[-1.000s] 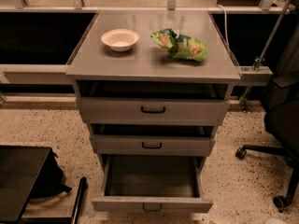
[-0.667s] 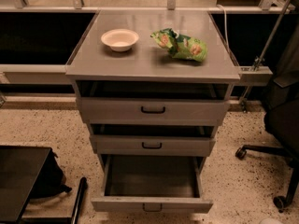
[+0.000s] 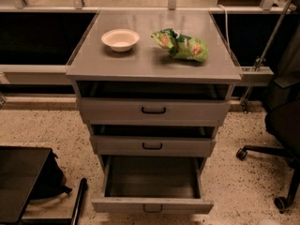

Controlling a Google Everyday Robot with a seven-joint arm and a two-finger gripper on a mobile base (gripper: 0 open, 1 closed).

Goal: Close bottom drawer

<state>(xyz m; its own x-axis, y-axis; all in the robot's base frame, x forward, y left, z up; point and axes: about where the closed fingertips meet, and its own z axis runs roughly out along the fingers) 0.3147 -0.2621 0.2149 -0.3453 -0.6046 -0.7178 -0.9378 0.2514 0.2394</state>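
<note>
Find the bottom drawer (image 3: 178, 205) lowest in the cabinet (image 3: 154, 64), pulled well out toward the near side, front running left to right. Cannot see the tool anywhere, nor tell open from closed. Likely needs pushing straight toward the far side.

I'm seeing a white bowl (image 3: 120, 39) sitting on the grey cabinet top (image 3: 150, 63), with a green snack bag (image 3: 181, 45) lying just right of it. The top drawer (image 3: 153, 110) and middle drawer (image 3: 152, 146) are showing dark gaps above their fronts. A black office chair (image 3: 284, 121) is standing right, and a black tabletop (image 3: 16, 182) is sitting near left.
</note>
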